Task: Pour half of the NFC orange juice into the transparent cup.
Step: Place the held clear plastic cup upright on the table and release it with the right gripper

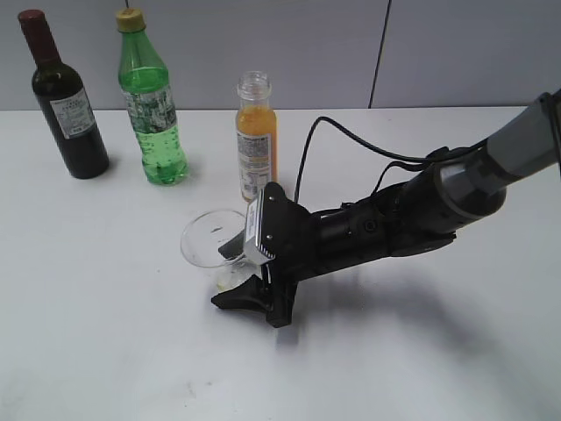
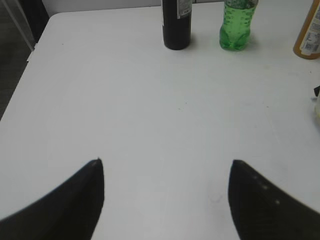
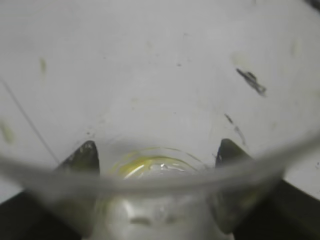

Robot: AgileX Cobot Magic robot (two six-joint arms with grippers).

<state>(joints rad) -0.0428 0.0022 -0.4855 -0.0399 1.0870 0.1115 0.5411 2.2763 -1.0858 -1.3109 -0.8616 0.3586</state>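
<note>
The NFC orange juice (image 1: 256, 145) stands capless and upright on the white table, just behind my right arm; its lower part shows at the right edge of the left wrist view (image 2: 310, 35). The transparent cup (image 1: 206, 237) is tilted in front of it with a little yellow liquid at its bottom (image 3: 150, 165). My right gripper (image 1: 219, 279) lies low on the table with a finger on each side of the cup's lower wall, closed on it (image 3: 157, 150). My left gripper (image 2: 166, 162) is open and empty above bare table; it is out of the exterior view.
A green bottle with a yellow cap (image 1: 153, 114) and a dark wine bottle (image 1: 68, 105) stand at the back left; both also show in the left wrist view, green (image 2: 237, 25) and dark (image 2: 176, 25). A black cable (image 1: 307, 149) loops behind the right arm.
</note>
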